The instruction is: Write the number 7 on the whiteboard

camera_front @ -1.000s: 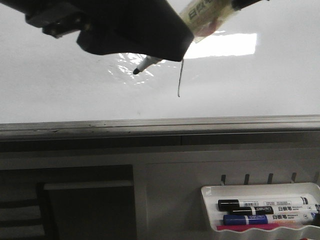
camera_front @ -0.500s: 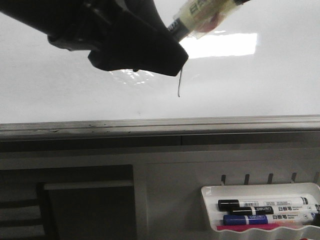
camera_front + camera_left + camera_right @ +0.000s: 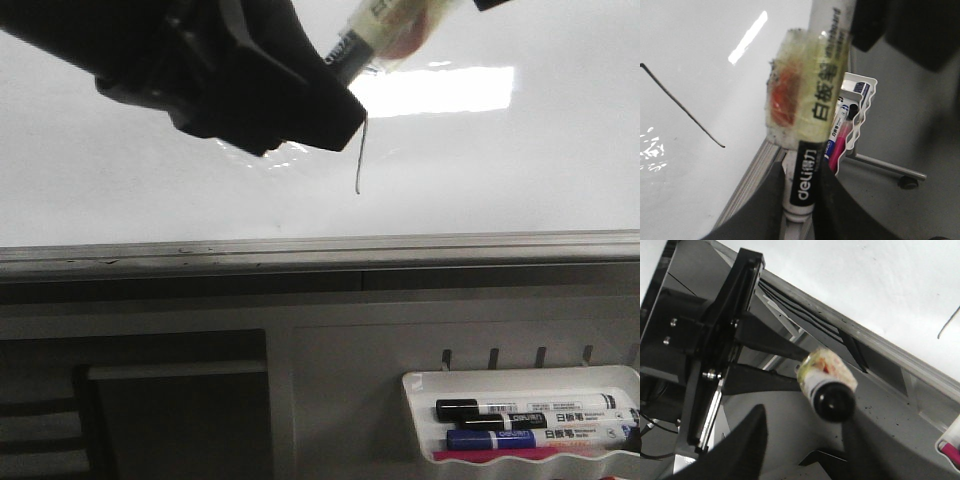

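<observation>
The whiteboard (image 3: pixel 520 170) fills the upper front view. Of the number 7 (image 3: pixel 359 160) only the thin black stem shows; its top is hidden behind my left gripper (image 3: pixel 335 70). That gripper is shut on a black-and-white marker (image 3: pixel 385 25) wrapped in yellowish tape, and the tip is hidden. In the left wrist view the marker (image 3: pixel 807 170) sits between the fingers, with the stem (image 3: pixel 685 107) on the board. My right gripper (image 3: pixel 805 412) is open, and the marker's black rear end (image 3: pixel 832 400) sits between its fingers.
The board's grey metal lower edge (image 3: pixel 320 250) runs across the front view. A white marker tray (image 3: pixel 620 385) at the lower right holds black, blue and pink markers and also shows in the left wrist view (image 3: pixel 860 82). My left gripper (image 3: pixel 715 340) stands beside the right gripper.
My left gripper has turned and shifted slightly left and down, still over the top of the 7. The marker tip, visible on the board a second ago, is now hidden behind the gripper.
</observation>
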Controlling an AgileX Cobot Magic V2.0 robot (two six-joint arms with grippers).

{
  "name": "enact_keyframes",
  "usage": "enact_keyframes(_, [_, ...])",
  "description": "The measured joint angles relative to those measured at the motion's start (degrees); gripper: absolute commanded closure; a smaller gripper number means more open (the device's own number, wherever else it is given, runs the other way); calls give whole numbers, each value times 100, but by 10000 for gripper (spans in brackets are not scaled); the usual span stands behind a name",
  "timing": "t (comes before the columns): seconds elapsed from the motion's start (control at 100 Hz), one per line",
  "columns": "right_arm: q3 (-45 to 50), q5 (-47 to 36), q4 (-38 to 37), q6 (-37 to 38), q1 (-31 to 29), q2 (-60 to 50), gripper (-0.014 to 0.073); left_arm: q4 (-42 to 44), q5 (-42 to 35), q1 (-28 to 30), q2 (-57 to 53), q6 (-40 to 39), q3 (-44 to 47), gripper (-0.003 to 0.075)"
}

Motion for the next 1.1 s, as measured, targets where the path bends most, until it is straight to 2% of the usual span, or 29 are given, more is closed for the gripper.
enact_keyframes(0.05, [0, 33, -43, 0, -28, 0, 89, -79, -8, 54, 0, -26, 0, 741])
enact_keyframes(0.19, [-118, 97, -486, 10, -442, -173, 95, -730, -23, 444, -140, -40, 32, 741])
enact_keyframes(0.39, [-157, 210, -1301, 231, -1457, -802, 105, -2511, -635, 1314, -788, -82, 422, 741])
enact_keyframes(0.49, [-59, 210, -1357, 322, -1604, -1019, 105, -3341, -871, 1671, -962, -82, 636, 741])
enact_keyframes(0.63, [125, 245, -1284, 343, -1625, -1197, 105, -3981, -982, 2101, -870, -82, 736, 741])
enact_keyframes(0.84, [201, 258, -1201, 343, -1625, -1209, 105, -4287, -923, 2533, -257, -86, 697, 741])
enact_keyframes(1.1, [201, 258, -1089, 343, -1625, -1209, 105, -4267, -764, 2559, 380, -86, 285, 741])
